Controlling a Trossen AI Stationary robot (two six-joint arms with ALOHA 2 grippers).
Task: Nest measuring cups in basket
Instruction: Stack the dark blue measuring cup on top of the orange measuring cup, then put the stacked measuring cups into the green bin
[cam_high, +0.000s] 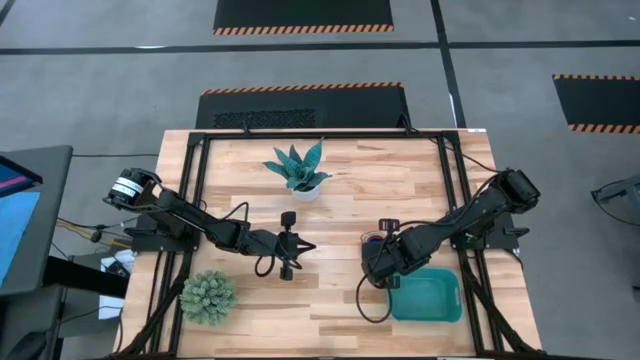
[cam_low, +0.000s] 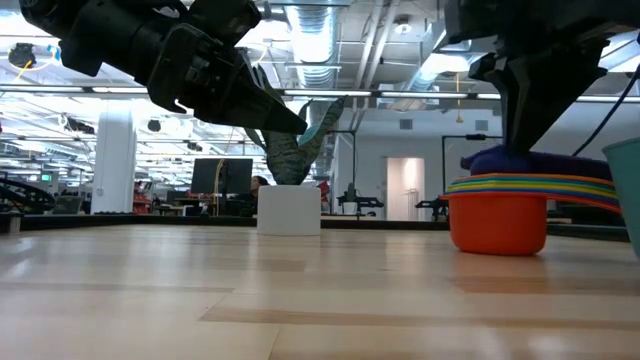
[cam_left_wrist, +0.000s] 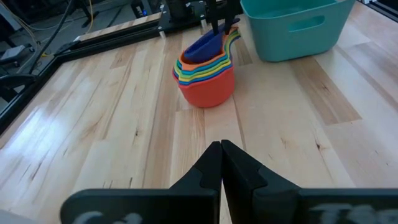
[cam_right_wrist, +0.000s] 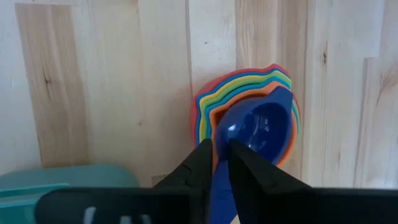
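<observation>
The measuring cups (cam_left_wrist: 205, 74) stand nested in one stack on the table, red outermost, then blue, yellow, teal and orange, with a dark blue cup (cam_right_wrist: 258, 127) on top. The stack's red bottom (cam_low: 497, 228) rests on the wood, just beside the teal basket (cam_left_wrist: 292, 25). My right gripper (cam_right_wrist: 221, 163) hangs over the stack, pointing down, slightly open at the blue cup. My left gripper (cam_left_wrist: 221, 155) is shut on nothing and hovers above the table's middle (cam_high: 290, 245), aimed at the stack. My right gripper is opening at the dark blue cup's flat handle (cam_right_wrist: 221, 186), coming from above and pointing down. The fingers lie across the handle. The blue cup's bowl sits in the top of the nested stack, slightly tilted (cam_low: 535, 160).
A spiky teal plant in a white pot (cam_high: 298, 168) stands toward the far edge. A round green plant (cam_high: 208, 296) sits near the near-left corner. The basket (cam_high: 428, 295) sits at the near right. Bare wood lies between the two grippers.
</observation>
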